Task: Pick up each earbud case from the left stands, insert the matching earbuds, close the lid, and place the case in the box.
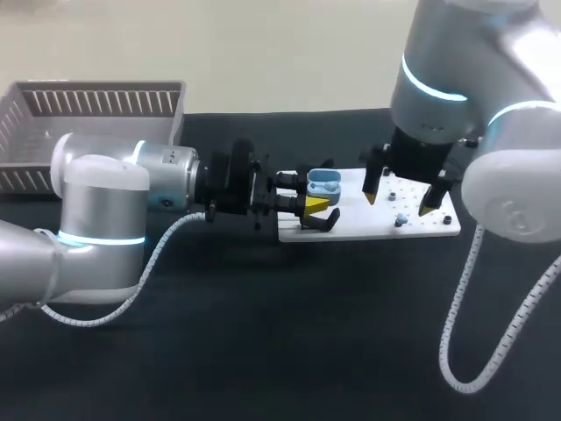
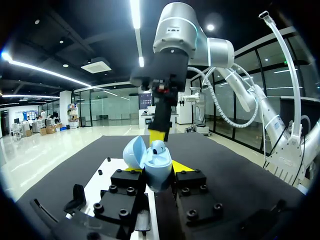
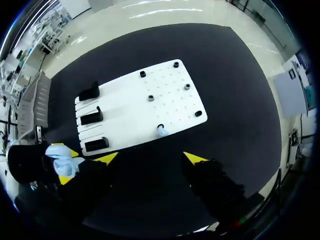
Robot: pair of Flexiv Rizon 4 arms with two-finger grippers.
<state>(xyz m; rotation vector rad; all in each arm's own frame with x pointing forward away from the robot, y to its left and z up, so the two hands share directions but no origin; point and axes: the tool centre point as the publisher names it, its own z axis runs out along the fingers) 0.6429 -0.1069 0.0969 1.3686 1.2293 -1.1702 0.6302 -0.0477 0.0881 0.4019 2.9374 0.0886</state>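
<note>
A light blue earbud case (image 1: 322, 183) with its lid open is held over the left end of the white board (image 1: 434, 226), with my left gripper (image 1: 316, 207) shut on it. In the left wrist view the case (image 2: 159, 172) sits upright between the yellow tips, lid (image 2: 134, 152) tipped back and one pale earbud (image 2: 159, 147) in it. My right gripper (image 1: 399, 203) hangs open and empty over the board, to the right of the case. A loose blue earbud (image 3: 162, 131) lies on a peg ahead of the right gripper (image 3: 150, 158).
Three black stands (image 3: 93, 118) line the board's (image 3: 165, 95) left end, all without cases. Small black pegs (image 3: 187, 86) dot the board. A grey slatted basket (image 1: 96, 118) stands at the table's back left. Black cloth covers the table.
</note>
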